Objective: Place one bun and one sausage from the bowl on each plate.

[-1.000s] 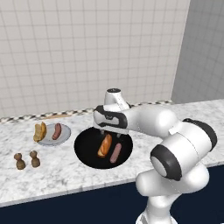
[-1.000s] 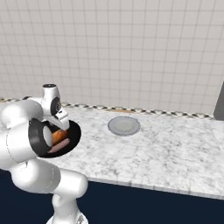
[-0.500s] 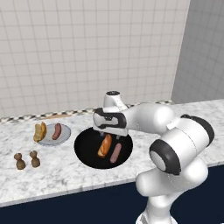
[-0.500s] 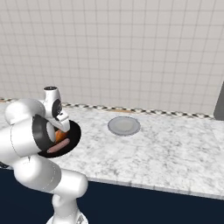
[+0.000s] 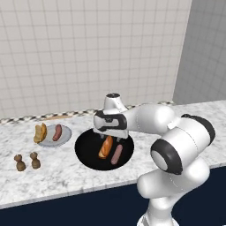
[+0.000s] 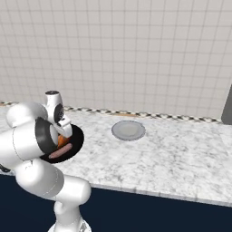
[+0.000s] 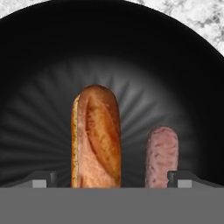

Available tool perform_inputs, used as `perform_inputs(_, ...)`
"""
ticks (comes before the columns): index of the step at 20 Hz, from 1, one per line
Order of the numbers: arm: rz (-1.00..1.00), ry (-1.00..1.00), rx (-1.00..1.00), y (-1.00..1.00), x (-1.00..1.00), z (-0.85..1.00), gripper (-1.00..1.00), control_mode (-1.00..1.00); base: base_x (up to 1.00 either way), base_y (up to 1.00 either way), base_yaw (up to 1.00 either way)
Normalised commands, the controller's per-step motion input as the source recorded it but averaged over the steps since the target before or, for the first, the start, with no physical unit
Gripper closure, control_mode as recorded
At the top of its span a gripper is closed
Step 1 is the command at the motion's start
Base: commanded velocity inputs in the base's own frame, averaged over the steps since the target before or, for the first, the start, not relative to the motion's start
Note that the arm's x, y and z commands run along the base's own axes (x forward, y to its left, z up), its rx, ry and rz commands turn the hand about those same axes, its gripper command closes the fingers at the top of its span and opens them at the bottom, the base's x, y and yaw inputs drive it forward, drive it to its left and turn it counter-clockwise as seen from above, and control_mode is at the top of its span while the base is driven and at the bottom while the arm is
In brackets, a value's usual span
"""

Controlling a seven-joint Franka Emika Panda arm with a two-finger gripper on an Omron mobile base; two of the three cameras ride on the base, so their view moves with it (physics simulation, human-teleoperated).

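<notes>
The bun (image 7: 96,136) is lying in the middle of the black bowl (image 5: 88,152) with the sausage (image 7: 161,154) just beside it, and the bowl sits on the counter (image 5: 66,176) toward its front edge. The gripper (image 5: 113,138) hovers right over them, jaws spread wide, holding nothing. The plate (image 5: 65,132) near the back left already has a bun and sausage, and the other plate (image 6: 128,130) off to the right looks bare, so I'd say this is the second round, step is picking the bun. Next it needs to drop straight down with the fingertips (image 7: 42,180) straddling the bun and pinch, without nudging the sausage
</notes>
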Motion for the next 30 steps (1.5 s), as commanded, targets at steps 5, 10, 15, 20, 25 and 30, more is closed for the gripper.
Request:
perform_inputs(5, 0.0, 0.0, 0.0, 0.04, 0.01, -0.11, -1.0, -1.0, 0.0, 0.0, 0.0)
perform_inputs(10, 0.0, 0.0, 0.0, 0.05, 0.0, -0.12, -1.0, -1.0, 0.0, 0.0, 0.0)
perform_inputs(15, 0.0, 0.0, 0.0, 0.03, 0.0, -0.13, -1.0, -1.0, 0.0, 0.0, 0.0)
perform_inputs(20, 0.0, 0.0, 0.0, 0.01, 0.0, -0.12, -1.0, -1.0, 0.0, 0.0, 0.0)
perform_inputs(25, 0.0, 0.0, 0.0, 0.02, 0.0, -0.08, -1.0, -1.0, 0.0, 0.0, 0.0)
perform_inputs(30, 0.0, 0.0, 0.0, 0.03, 0.0, -0.06, -1.0, -1.0, 0.0, 0.0, 0.0)
